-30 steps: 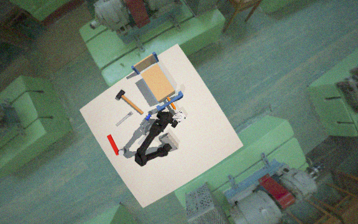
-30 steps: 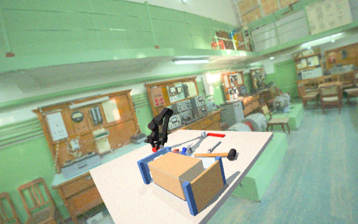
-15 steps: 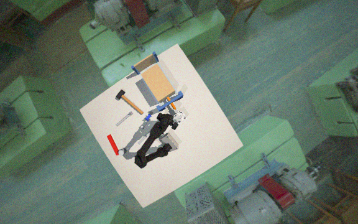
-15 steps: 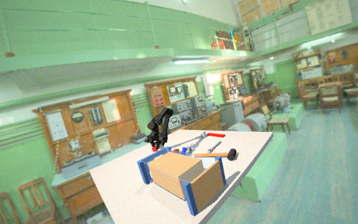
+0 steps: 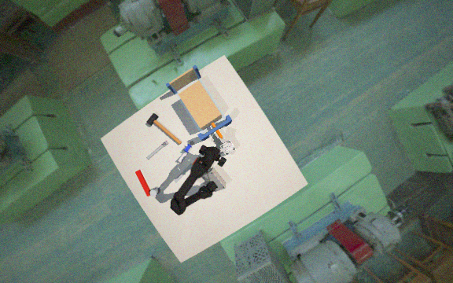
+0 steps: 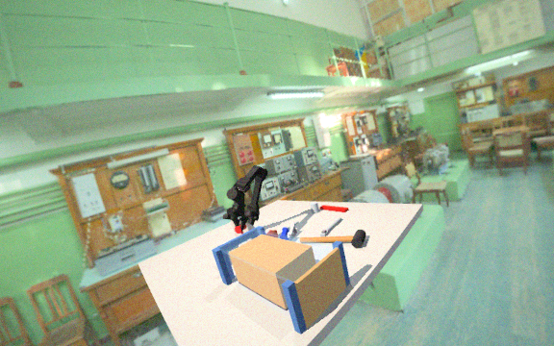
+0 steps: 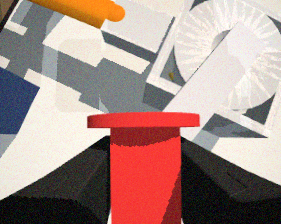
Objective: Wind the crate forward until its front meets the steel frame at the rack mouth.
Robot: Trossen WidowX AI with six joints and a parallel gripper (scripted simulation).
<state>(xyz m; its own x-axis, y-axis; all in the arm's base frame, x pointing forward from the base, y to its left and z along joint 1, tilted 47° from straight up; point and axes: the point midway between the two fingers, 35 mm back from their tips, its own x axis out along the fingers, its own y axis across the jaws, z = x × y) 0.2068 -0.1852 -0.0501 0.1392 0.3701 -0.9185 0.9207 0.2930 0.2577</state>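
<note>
The tan crate [image 5: 200,104] [image 6: 272,250] sits flat in the cubby, its front just behind the blue frame [image 5: 227,120] [image 6: 225,265] [image 7: 11,100] at the mouth. In the overhead view a narrow gap shows between them; contact cannot be told. My gripper [image 6: 240,227] [image 7: 141,145] is shut on the red grip of the winch handle [image 7: 146,175]. The handle's pale crank arm [image 7: 203,82] reaches over the white winch [image 5: 227,147] [image 7: 263,55], its far end over the ribbed drum's middle. The key and hole are hidden.
An orange rod [image 5: 219,133] [image 7: 81,10] lies between the frame and winch. The tan rear panel [image 5: 185,80] [image 6: 322,285] stands behind the crate. A hammer [image 5: 167,132] [image 6: 330,239], a silver tool [image 5: 156,150] [image 6: 331,227], a blue piece [image 5: 187,148] [image 6: 285,234] and a red bar [image 5: 142,182] [image 6: 334,209] lie aside.
</note>
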